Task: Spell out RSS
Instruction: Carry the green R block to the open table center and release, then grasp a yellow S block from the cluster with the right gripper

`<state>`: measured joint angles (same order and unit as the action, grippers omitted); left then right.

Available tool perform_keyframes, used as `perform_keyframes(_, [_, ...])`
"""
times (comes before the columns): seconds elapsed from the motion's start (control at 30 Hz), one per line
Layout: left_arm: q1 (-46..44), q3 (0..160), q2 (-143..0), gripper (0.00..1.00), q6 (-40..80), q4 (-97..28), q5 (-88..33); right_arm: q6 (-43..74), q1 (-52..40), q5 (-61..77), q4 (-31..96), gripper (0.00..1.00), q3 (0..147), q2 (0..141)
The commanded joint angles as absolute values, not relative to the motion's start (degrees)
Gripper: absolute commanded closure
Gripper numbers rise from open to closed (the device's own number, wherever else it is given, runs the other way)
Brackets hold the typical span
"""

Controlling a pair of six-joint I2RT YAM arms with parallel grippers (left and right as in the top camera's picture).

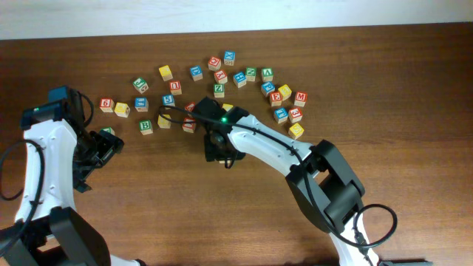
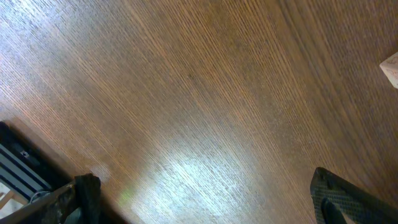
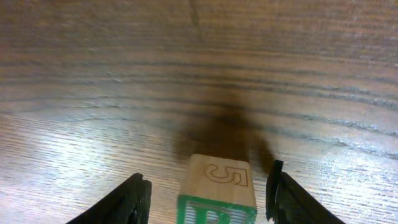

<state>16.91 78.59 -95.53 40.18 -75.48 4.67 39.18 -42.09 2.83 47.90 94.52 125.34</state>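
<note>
In the right wrist view a wooden letter block (image 3: 219,177) stands on the table, with an outlined "5" or "S" on a side face and a green-printed face towards the camera. My right gripper (image 3: 208,190) is open, with a finger on each side of the block and a gap on both sides. In the overhead view the right gripper (image 1: 222,151) is at mid table and hides the block. My left gripper (image 1: 103,148) is open and empty over bare wood at the left, as the left wrist view (image 2: 199,205) also shows.
Several coloured letter blocks lie scattered across the far half of the table, from a red block (image 1: 106,104) at the left to a red block (image 1: 300,97) at the right. A block corner (image 2: 392,67) shows at the left wrist view's right edge.
</note>
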Motion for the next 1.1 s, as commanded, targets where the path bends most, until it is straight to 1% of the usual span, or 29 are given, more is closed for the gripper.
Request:
perform_keyframes(0.0, [17.10, 78.56, -95.66, 0.01, 40.93, -75.53, 4.73, 36.51, -39.11, 1.83, 50.37, 0.47, 99.90, 121.69])
perform_keyframes(0.1, [17.10, 78.56, -95.66, 0.01, 40.93, -75.53, 4.73, 29.52, -33.30, 1.74, 59.02, 0.46, 106.21, 115.26])
perform_keyframes(0.17, [17.10, 78.56, -95.66, 0.01, 40.93, -75.53, 4.73, 23.20, -28.03, -2.22, 65.28, 0.38, 107.22, 111.24])
perform_keyframes(0.2, [17.10, 78.56, -95.66, 0.01, 40.93, -75.53, 4.73, 17.08, -25.82, -2.66, 67.59, 0.34, 107.22, 110.93])
perform_keyframes(0.23, [17.10, 78.56, -95.66, 0.01, 40.93, -75.55, 4.73, 8.58, -23.27, -2.68, 70.19, 0.34, 106.52, 111.07])
perform_keyframes(0.27, [17.10, 78.56, -95.66, 0.01, 40.93, -75.53, 4.73, 3.09, -21.12, -2.66, 70.98, 0.34, 104.31, 111.20])
perform_keyframes(0.37, [17.10, 78.56, -95.66, 0.01, 40.93, -75.53, 4.73, 1.26, -17.10, -2.59, 65.58, 0.34, 94.45, 111.42])
perform_keyframes(0.53, [17.10, 78.56, -95.66, 0.01, 40.93, -75.55, 4.73, -1.30, -16.84, -2.70, 50.30, 0.34, 79.88, 111.44])
perform_keyframes(0.73, [17.10, 78.56, -95.66, 0.01, 40.93, -75.53, 4.73, -1.61, -16.84, -3.73, 43.99, 0.35, 78.00, 115.04])
perform_keyframes(0.8, [17.10, 78.56, -95.66, 0.01, 40.93, -75.53, 4.73, -1.69, -16.84, -3.70, 43.66, 0.44, 78.00, 115.79])
perform_keyframes(0.83, [17.10, 78.56, -95.66, 0.01, 40.93, -75.53, 4.75, -1.69, -16.84, -3.73, 43.66, 0.45, 78.00, 115.79])
perform_keyframes(0.9, [17.10, 78.56, -95.66, 0.01, 40.93, -75.55, 4.75, -1.67, -16.84, -3.73, 43.66, 0.53, 78.00, 115.79])
perform_keyframes(0.93, [17.10, 78.56, -95.66, 0.01, 40.93, -75.53, 4.73, -1.45, -16.84, -3.73, 43.66, 0.60, 78.00, 115.79])
perform_keyframes(0.97, [17.10, 78.56, -95.66, 0.01, 40.93, -75.53, 4.73, -1.08, -16.84, -3.73, 43.66, 0.64, 78.00, 115.79])
perform_keyframes(1.07, [17.10, 78.56, -95.66, 0.01, 40.93, -75.55, 4.73, 2.70, -16.86, -3.68, 43.68, 0.68, 78.17, 115.77])
